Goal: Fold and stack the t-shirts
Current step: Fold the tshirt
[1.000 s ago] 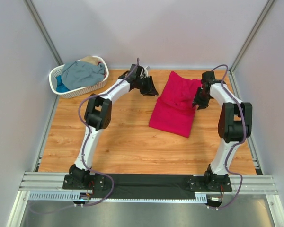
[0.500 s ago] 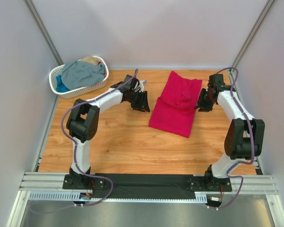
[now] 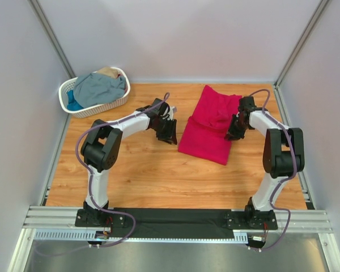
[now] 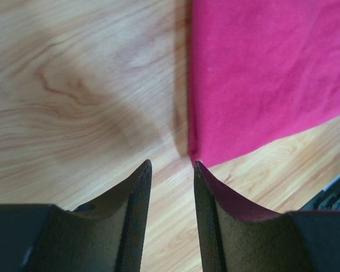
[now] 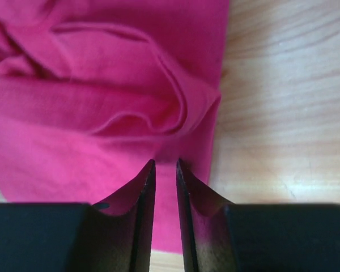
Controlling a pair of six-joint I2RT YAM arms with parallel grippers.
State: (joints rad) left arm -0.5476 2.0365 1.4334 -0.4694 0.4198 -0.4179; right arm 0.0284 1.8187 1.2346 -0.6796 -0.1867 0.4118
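Gaps are narrow on both: left claw (image 4: 172,163) empty beside crimson t-shirt (image 4: 260,73), right claw (image 5: 165,161) empty over its edge.

Two white-and-black arms stand on bases at the near edge. The left arm (image 3: 105,148) bends at a raised elbow and reaches forward and to the right. The left gripper (image 4: 170,164) points downward, its fingers a narrow gap apart. The right arm (image 3: 277,150) folds at its elbow and reaches forward and to the left. The right gripper (image 5: 165,161) points downward, its fingers a thin slit apart.
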